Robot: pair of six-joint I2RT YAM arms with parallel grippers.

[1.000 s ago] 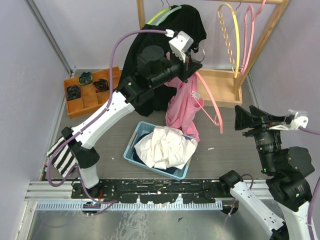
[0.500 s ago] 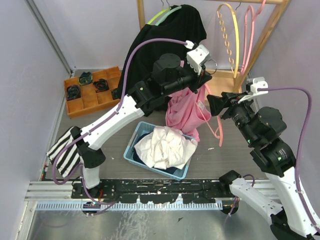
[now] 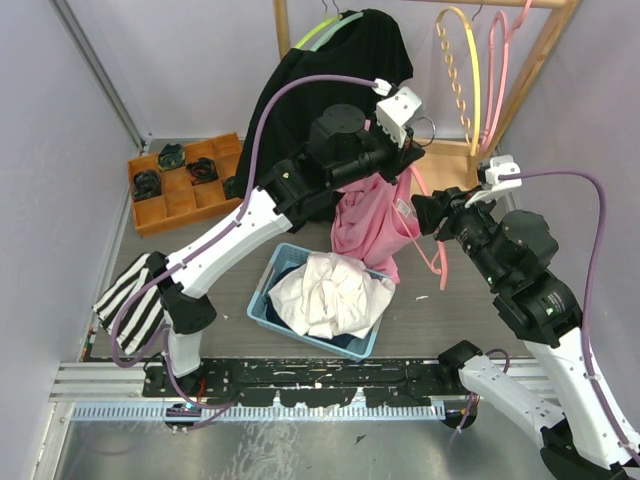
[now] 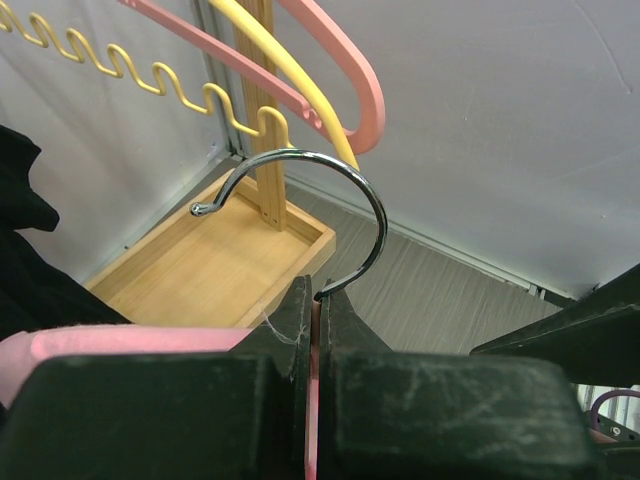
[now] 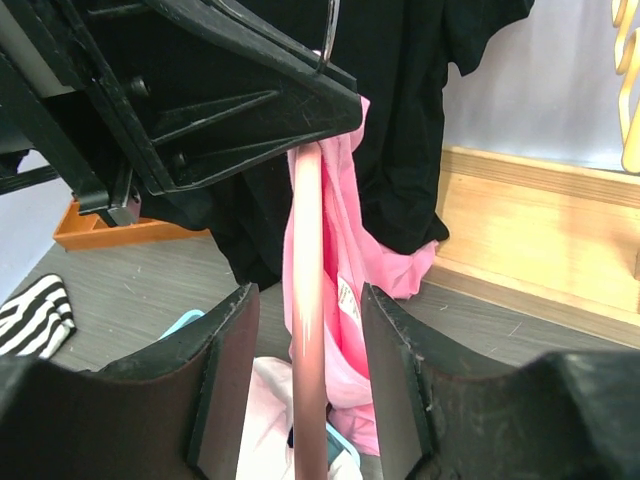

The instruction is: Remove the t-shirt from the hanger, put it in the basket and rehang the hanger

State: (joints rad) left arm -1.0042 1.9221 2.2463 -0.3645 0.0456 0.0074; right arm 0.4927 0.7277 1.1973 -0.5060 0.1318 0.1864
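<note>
I have the left gripper (image 4: 315,310) clamped tight on the neck of the pink hanger (image 5: 305,230), just under its chrome hook (image 4: 330,190). That grip lifts the hanger clear of the wooden rack (image 3: 520,75) and holds it out over the floor, so the pink t-shirt (image 3: 365,220) hangs free below it. The t-shirt is on one arm of the hanger only, with its hem draping down just above the blue basket (image 3: 265,278). My right gripper (image 5: 308,340) is level with the hanger's sloping arm, its jaws apart on either side of the bar. I see no contact yet, and I judge it is lined up to grip the hanger's bare arm. The blue basket sits directly under the shirt, presumably to catch it, and it already holds a crumpled white garment (image 3: 330,295) over something dark. To the left, the orange divided tray (image 3: 180,205) holds 3 small dark items, each in its own compartment.
</note>
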